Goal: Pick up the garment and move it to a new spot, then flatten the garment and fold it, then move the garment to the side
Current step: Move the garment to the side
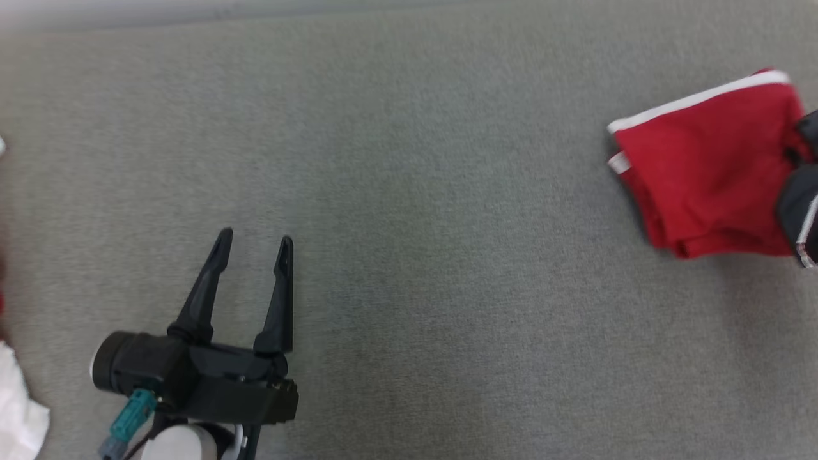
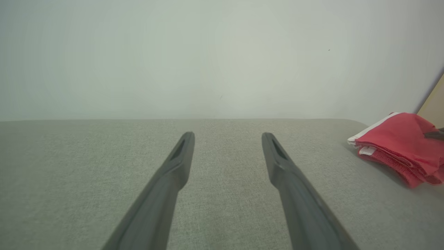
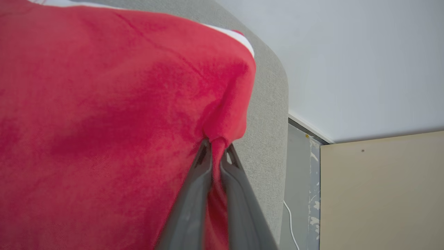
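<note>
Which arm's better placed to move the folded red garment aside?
Right. The right gripper pinches the red garment between shut fingers, at the right end of the grey surface; the left gripper stands open, well apart from it.

The head view looks steeply down on the grey table (image 1: 409, 160), with the garment (image 1: 709, 172) at its right edge. The left wrist view lies low, facing along the left fingers (image 2: 175, 166) across the table to a pale wall (image 2: 222, 52), the garment far right. The right wrist view sits very near the garment, past the right fingers (image 3: 194, 194), wall beyond.
</note>
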